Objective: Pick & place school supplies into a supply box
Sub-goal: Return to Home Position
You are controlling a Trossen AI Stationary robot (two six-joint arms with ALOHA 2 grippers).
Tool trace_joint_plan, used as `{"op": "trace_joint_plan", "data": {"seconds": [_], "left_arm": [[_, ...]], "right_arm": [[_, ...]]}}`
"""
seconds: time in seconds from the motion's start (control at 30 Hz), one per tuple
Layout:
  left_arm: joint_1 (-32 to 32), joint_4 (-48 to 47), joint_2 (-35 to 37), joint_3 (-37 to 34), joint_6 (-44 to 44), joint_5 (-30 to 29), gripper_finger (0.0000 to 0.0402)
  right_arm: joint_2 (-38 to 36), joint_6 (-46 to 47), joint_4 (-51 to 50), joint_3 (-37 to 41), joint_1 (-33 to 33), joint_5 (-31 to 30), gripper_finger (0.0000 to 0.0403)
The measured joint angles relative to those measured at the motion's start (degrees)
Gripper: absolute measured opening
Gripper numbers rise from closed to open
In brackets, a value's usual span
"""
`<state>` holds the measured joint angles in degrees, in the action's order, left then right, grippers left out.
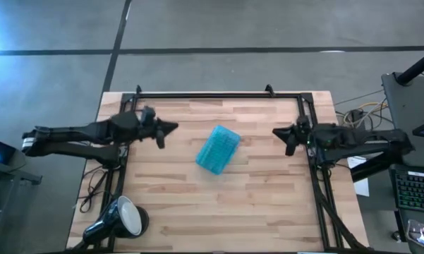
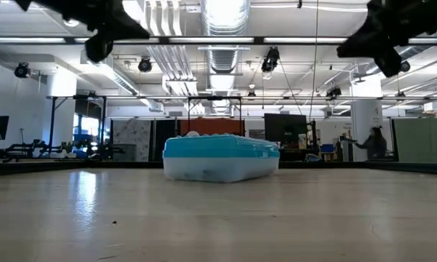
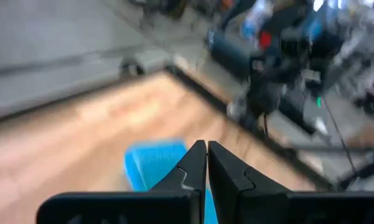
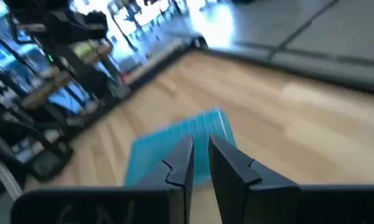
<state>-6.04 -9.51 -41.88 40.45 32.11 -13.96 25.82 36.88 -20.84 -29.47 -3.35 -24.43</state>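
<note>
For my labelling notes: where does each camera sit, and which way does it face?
High: above the table, facing down; left gripper and right gripper flank the supply box.
Low: table-top height, facing level; arms overhead.
Left wrist: on left arm, past shut fingers.
Right wrist: on right arm, past slightly parted fingers.
All show the supply box.

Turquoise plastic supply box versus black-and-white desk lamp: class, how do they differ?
The turquoise plastic supply box lies mid-table, askew; the black-and-white desk lamp sits at a left corner. The box is rectangular; the lamp's head is round. Both rest on the wooden table.
</note>
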Motion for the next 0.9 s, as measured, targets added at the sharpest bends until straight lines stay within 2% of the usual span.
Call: {"op": "trace_joint_plan", "data": {"seconds": [0.13,0.33,0.43,0.53,0.67,0.9], "left_arm": [[0.0,2.5,3.9,-6.7,1.2,0.8,0.0],[0.0,1.7,5.4,-18.5,1.4,0.6,0.0],[0.0,5.5,7.9,-27.5,1.4,0.6,0.0],[0.0,3.8,13.0,-36.2,1.4,0.7,0.0],[0.6,3.6,16.4,-34.5,0.2,2.9,0.0],[0.2,7.3,34.0,-33.0,0.1,3.0,0.0]], "right_arm": [[-1.7,2.0,0.5,4.2,-0.2,0.9,0.0043],[-1.5,2.2,0.5,9.4,-0.1,0.9,0.0043],[-3.7,2.1,-0.1,13.6,-0.6,0.8,0.0043],[-7.9,2.2,0.8,16.6,-0.5,0.6,0.0043],[-10.6,2.1,-1.1,19.4,-0.5,0.9,0.0043],[-22.7,2.1,-3.6,20.9,-0.5,0.4,0.0043]]}}
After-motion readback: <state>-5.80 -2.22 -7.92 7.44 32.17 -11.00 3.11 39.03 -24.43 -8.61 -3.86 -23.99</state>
